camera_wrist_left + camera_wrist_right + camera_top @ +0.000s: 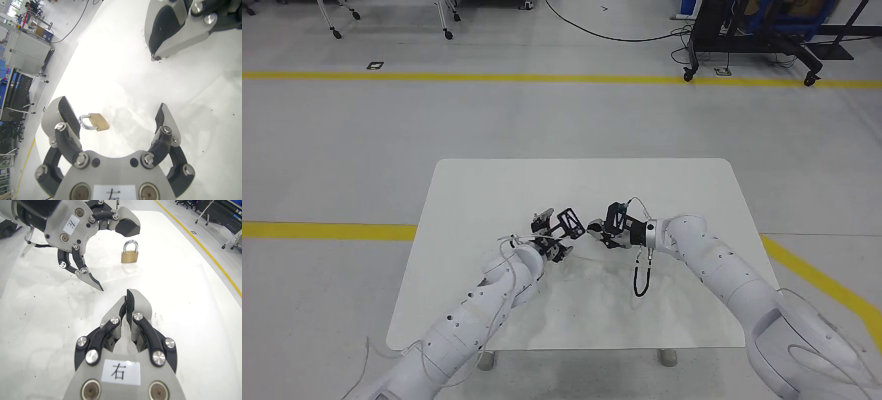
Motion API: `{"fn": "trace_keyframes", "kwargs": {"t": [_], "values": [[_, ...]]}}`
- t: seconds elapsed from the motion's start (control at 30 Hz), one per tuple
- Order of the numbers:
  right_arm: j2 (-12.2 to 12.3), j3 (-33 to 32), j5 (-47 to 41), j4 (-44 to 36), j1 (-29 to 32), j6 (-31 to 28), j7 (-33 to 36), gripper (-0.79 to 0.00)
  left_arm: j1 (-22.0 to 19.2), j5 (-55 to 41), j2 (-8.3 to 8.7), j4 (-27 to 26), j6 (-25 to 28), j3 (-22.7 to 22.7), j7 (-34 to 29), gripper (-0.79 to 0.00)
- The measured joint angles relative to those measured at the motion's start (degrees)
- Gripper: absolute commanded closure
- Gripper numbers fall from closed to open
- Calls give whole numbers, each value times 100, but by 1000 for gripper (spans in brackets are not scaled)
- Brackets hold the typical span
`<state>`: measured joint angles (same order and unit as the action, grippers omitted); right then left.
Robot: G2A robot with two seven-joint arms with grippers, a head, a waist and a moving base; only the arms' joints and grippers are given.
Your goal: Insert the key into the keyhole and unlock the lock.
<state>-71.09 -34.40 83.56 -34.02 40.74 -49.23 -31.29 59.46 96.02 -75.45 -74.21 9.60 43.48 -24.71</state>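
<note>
A brass padlock (98, 122) with a closed silver shackle stands upright on the white table (682, 180). My left gripper (113, 102) hovers open just above it, and the shackle sits beside one ribbed finger pad (69, 113). In the right wrist view the padlock (129, 256) lies beyond the left gripper (114, 256). My right gripper (126, 292) is shut a short way from the padlock, and a small dark tip of the key (155, 58) pokes out between its pads. From the top, the left gripper (560, 225) and right gripper (600, 232) face each other mid-table.
Dark specks dot the table around both grippers. A black cable (642, 275) hangs from the right arm. Yellow floor lines (332, 231) run past the table's sides, and racks and carts stand far off.
</note>
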Motion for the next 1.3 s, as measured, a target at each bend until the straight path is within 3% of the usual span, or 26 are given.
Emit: {"fn": "trace_keyframes", "kwargs": {"t": [0.37,0.53,0.67,0.77,0.9,1.0,1.17,1.3], "values": [[0,0,0,0,0,0,0,0,-23,108,-51,104,45,87,65,-785],[0,0,0,0,0,0,0,0,-24,-112,10,-349,17,545,74,-785],[0,0,0,0,0,0,0,0,181,-416,141,-1072,147,1196,-94,-785],[0,0,0,0,0,0,0,0,526,-713,268,-1801,270,1846,-258,-785],[0,0,0,0,0,0,0,0,1319,-1540,421,-2810,422,2870,-498,-785],[0,0,0,0,0,0,0,0,1971,-2271,499,-3263,549,3574,-555,-785],[2,-195,-469,-174,132,-8,-50,0,2951,-3219,584,-3570,887,4438,-341,-785],[63,-576,-1369,-274,256,-576,-391,0,3245,-3746,595,-3601,972,4651,-230,-785]]}}
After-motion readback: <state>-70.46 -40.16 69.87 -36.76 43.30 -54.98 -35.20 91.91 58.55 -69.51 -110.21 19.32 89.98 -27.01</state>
